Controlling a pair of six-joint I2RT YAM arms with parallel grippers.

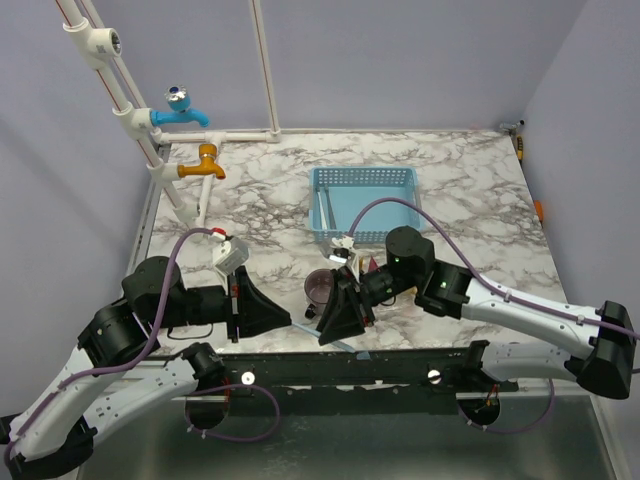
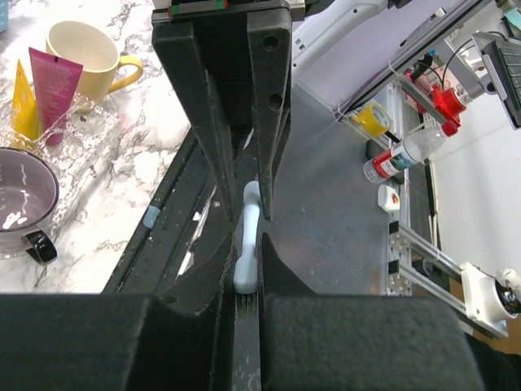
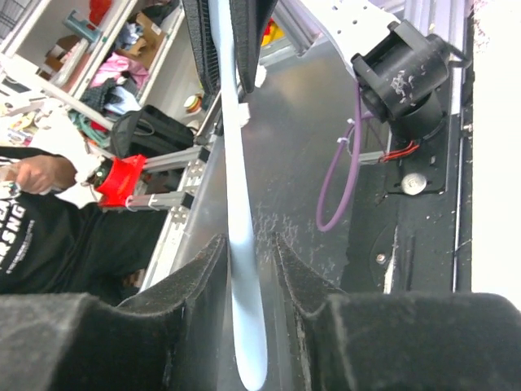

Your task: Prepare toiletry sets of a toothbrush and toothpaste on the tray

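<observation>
The toothbrush (image 2: 248, 236), pale and whitish-blue, hangs in the air just off the near edge of the marble surface (image 1: 260, 190), over the dark front rail, with both arms meeting on it tip to tip. The left gripper (image 2: 248, 273) has its jaws pressed in on the toothbrush from both sides, with no gap visible between them and the handle in the left wrist view, so it is pinching the brush near one end. The right gripper (image 3: 246, 244) faces it from the other side. Its jaws stand on either side of the same brush, whose long shaft runs straight out between them, but a thin dark gap shows along one side of the handle, so these jaws look slightly spread rather than clamped. From above, the two black grippers point at each other low in the middle of the view, close to a mauve cup (image 1: 321, 287) standing on the surface just behind them. The toothpaste is well apart from the brush. A yellow tube (image 2: 23, 102) and a magenta tube (image 2: 54, 85) sit side by side and touching on a clear glassy tray (image 2: 85, 122), though I cannot tell whether they stand or lie there. A cream mug (image 2: 77, 49) with a yellow handle is just beyond them. Farther back on the surface is a blue basket (image 1: 362, 178), and a blue tap (image 1: 180, 108) and an orange tap (image 1: 203, 163) are fixed to white pipes at the back left corner.
</observation>
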